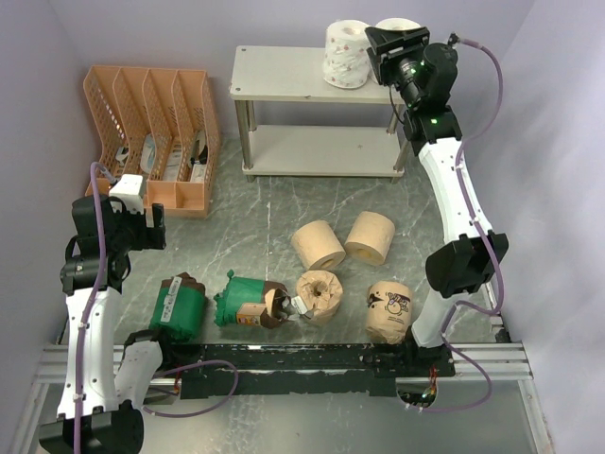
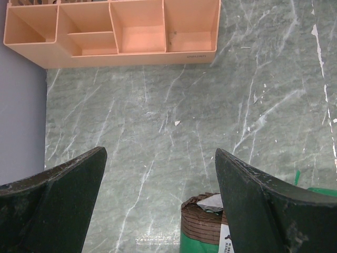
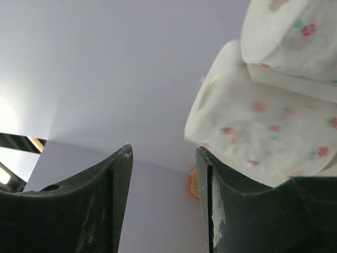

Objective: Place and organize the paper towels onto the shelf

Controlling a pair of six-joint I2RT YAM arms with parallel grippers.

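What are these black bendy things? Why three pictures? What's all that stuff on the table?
They are two robot arms. The big picture looks down from above. The other two come from little cameras on each wrist, so you see the black fingers of the left tool and the right tool. Both are open and hold nothing. On the green table lie paper towel rolls: tan rolls, a brown cartoon roll and two green-wrapped rolls. Two white speckled rolls already sit on the shelf, beside the right tool. The orange organizer stands at the left.
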